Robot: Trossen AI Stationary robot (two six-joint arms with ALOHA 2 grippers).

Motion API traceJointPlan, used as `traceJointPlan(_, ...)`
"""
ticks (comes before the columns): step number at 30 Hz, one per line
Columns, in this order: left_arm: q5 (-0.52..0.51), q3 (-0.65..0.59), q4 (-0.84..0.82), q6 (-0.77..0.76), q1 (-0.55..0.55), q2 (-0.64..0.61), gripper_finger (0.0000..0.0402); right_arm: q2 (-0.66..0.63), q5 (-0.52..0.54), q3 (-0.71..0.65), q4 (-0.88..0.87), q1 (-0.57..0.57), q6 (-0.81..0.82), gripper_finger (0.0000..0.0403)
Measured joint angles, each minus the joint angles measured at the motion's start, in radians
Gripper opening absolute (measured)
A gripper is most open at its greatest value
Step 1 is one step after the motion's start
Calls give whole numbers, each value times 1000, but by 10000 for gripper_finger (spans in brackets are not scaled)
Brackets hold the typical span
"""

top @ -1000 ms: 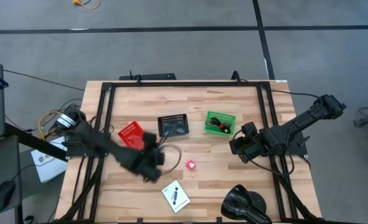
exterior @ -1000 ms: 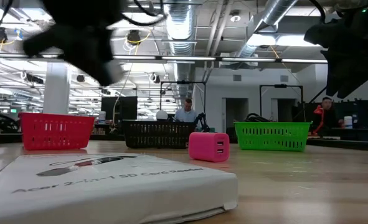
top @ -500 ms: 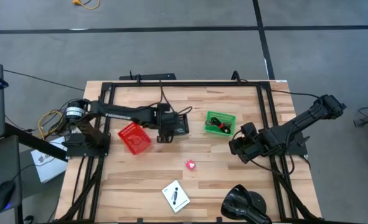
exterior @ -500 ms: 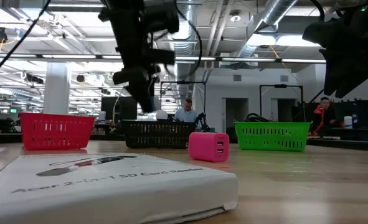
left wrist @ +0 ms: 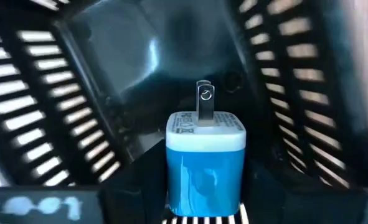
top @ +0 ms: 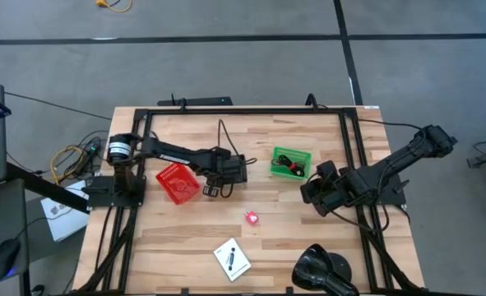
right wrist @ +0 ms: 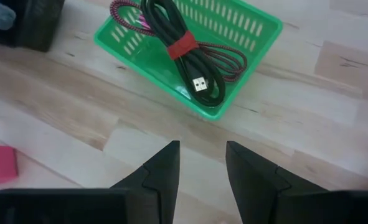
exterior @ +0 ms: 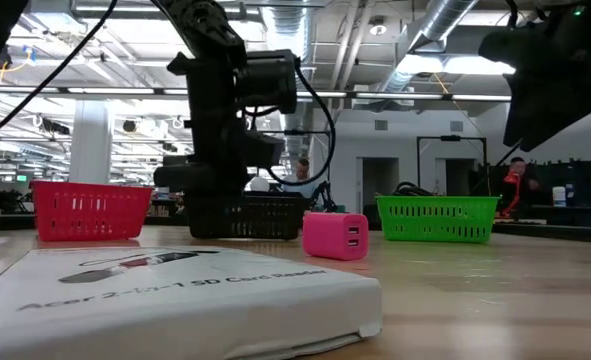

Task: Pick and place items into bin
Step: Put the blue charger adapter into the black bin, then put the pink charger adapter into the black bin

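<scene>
left fingers (left wrist: 203, 205) clamped on blue charger (left wrist: 205, 162) | prongs up, directly above black bin (top: 229, 167) floor | right fingers (right wrist: 202, 171) apart, idle near green bin (right wrist: 190, 56)

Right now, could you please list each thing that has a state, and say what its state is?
Left end effector: at the black bin, shut on the blue charger.
Blue charger: held upright, prongs up, over the black bin.
Black bin: upright; contents hidden.
Green bin: holds a coiled cable.
Red bin: upright; contents unclear.
Pink charger: loose on the table.
White box: flat on the table.
Right end effector: open, empty.
</scene>
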Motion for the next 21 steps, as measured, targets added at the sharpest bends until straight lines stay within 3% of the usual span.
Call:
traceJointPlan(11, -101, 29, -7, 102, 2, -8, 210, 0, 0, 0, 19, 0, 0, 123)
traceJointPlan(16, -83, 99, -142, 99, -13, -8, 225, 0, -2, 0, 41, 0, 0, 123)
traceJointPlan(21, -79, 223, -287, 32, -31, -8, 210, 0, 29, 0, 68, -12, -37, 123)
